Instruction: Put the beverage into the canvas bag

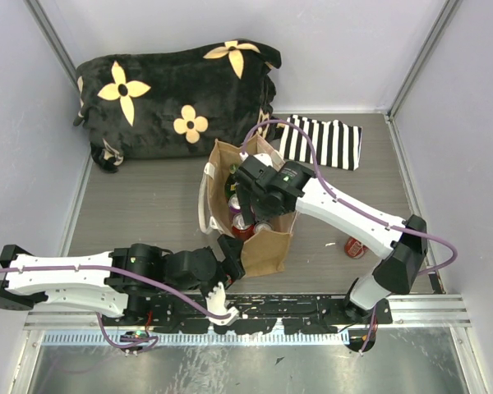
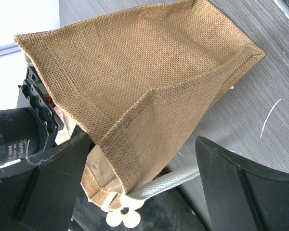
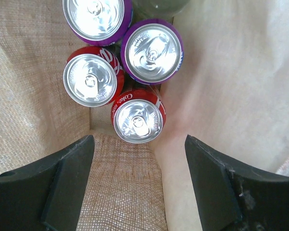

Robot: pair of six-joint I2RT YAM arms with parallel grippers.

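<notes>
The tan canvas bag (image 1: 267,249) stands upright mid-table with white strap handles. My right gripper (image 1: 248,215) hangs over its open mouth. It is open and empty in the right wrist view (image 3: 139,187). Below it inside the bag stand two red Coke cans (image 3: 137,120) and two purple cans (image 3: 153,51). Another red can (image 1: 356,247) lies on the table to the bag's right. My left gripper (image 1: 230,253) is open at the bag's near-left corner. In the left wrist view its jaws (image 2: 144,192) straddle the bag (image 2: 144,86) and a white strap (image 2: 168,185) without closing.
A black cushion with yellow flowers (image 1: 177,94) lies at the back left. A black-and-white striped cloth (image 1: 322,141) lies at the back right. Walls close in the table on three sides. A metal rail (image 1: 255,316) runs along the near edge.
</notes>
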